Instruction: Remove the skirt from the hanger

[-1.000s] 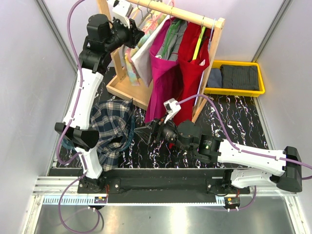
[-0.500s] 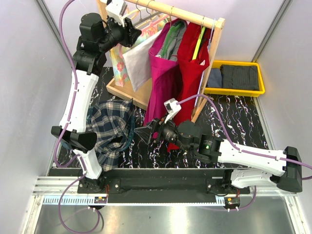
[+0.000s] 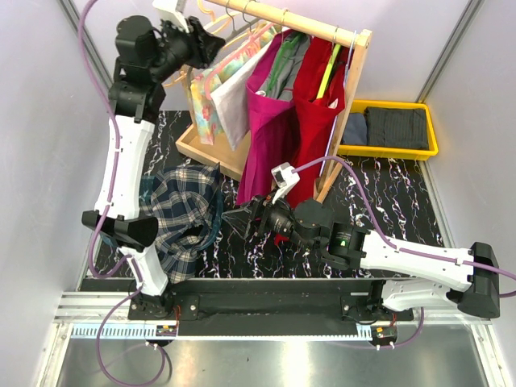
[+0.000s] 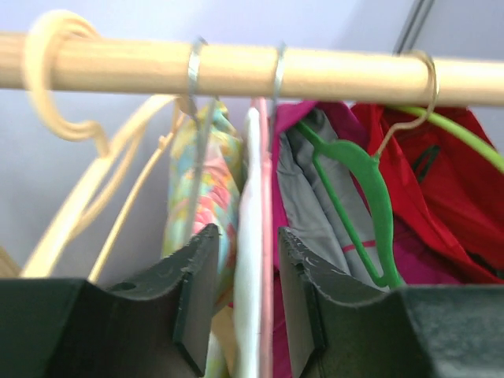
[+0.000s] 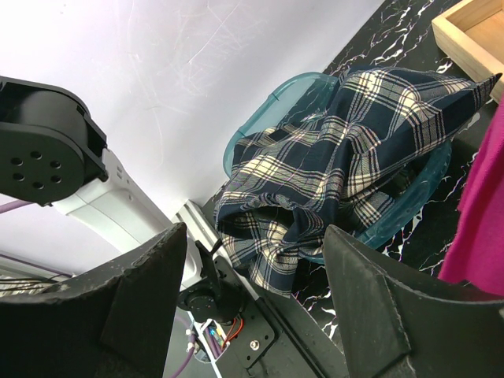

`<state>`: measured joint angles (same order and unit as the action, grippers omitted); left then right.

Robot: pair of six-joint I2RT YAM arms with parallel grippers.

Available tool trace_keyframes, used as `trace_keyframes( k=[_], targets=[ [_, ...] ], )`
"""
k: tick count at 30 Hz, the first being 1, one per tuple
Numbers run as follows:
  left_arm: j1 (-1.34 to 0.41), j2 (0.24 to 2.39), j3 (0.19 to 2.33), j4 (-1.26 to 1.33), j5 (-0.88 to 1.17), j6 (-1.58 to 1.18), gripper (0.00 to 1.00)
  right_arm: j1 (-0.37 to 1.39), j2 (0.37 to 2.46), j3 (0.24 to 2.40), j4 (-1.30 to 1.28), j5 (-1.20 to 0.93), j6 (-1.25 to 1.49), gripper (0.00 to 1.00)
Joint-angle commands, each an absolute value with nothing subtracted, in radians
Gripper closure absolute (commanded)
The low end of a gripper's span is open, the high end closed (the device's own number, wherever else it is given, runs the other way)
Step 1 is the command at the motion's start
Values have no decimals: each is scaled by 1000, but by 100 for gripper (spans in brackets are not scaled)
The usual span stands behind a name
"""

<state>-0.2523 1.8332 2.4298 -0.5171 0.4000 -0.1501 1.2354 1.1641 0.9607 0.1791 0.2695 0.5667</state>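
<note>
Upper left of top view: left gripper [image 3: 208, 44] up at round wooden rail [image 4: 331, 75], jaws part-spread short of pale hanging skirt [image 4: 248, 197], no clear pinch. Likely placed to work it off thin wire hook [image 4: 277, 79]. Lower centre: right gripper [image 5: 253, 236] spread wide, empty, facing soft plaid cloth [image 5: 339, 150] heaped in teal tub [image 5: 272, 93].

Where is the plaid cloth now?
In the top view the plaid cloth lies at the left, heaped in a teal tub beside the left arm, just in front of the rack.
</note>
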Motion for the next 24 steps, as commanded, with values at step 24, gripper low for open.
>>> trace_keyframes(
  k=[24],
  targets=[
    [-259,1844,2382,-546,434,-6,89,1246,1111,945,258,268,540,22]
  ],
)
